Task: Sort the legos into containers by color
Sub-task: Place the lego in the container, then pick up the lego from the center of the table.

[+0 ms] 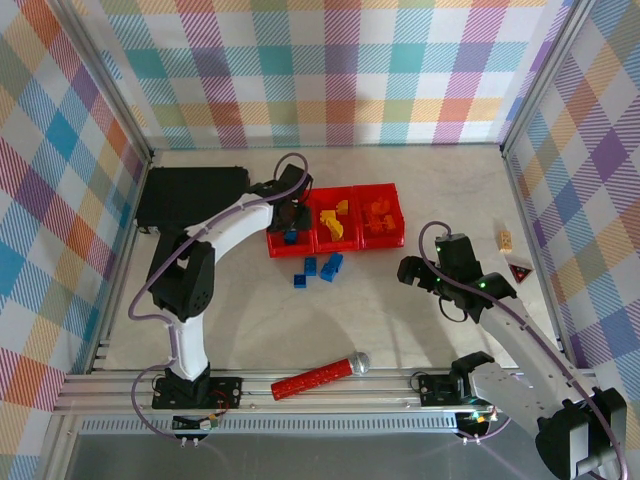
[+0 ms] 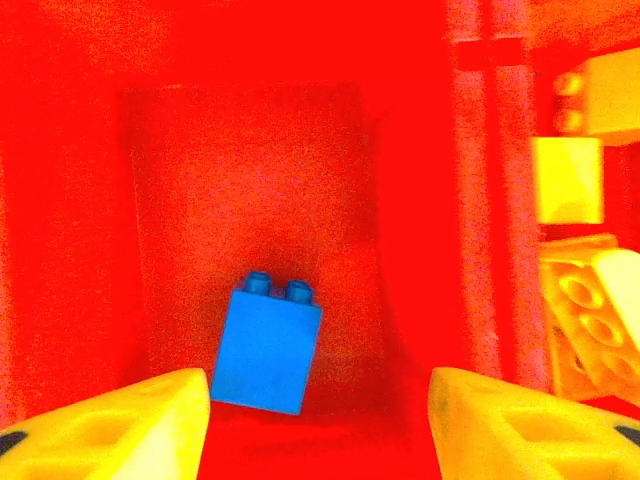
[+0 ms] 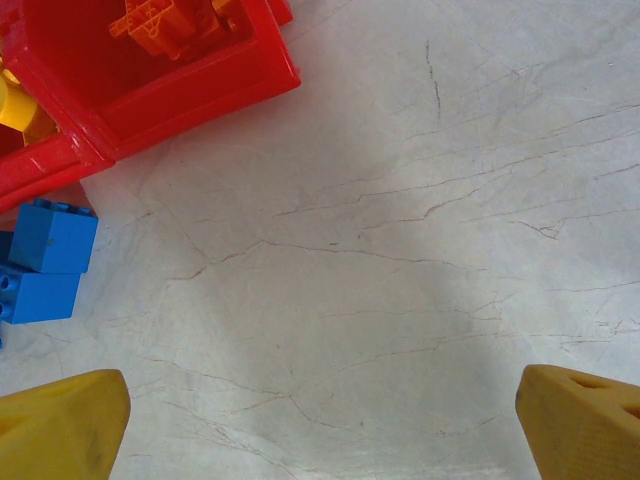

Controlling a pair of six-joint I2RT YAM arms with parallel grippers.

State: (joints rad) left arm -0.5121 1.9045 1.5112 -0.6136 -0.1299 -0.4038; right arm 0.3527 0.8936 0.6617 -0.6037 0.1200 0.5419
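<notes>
Blue brick (image 2: 266, 345), loose in red bin (image 2: 60, 200), 7 o'clock; left fingers (image 2: 130, 420) and right fingers (image 3: 60, 420) parted, empty. Brick could be snagged and flicked out on withdrawal.

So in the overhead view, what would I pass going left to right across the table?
A black case → first red bin, one blue brick inside → middle bin with yellow bricks → last bin with orange bricks → right gripper, open → tan block.

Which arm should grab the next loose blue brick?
Left, probably: the left hand hovers over the left red plastic bin, just beside the small blue plastic bricks; the right hand is farther.
</notes>
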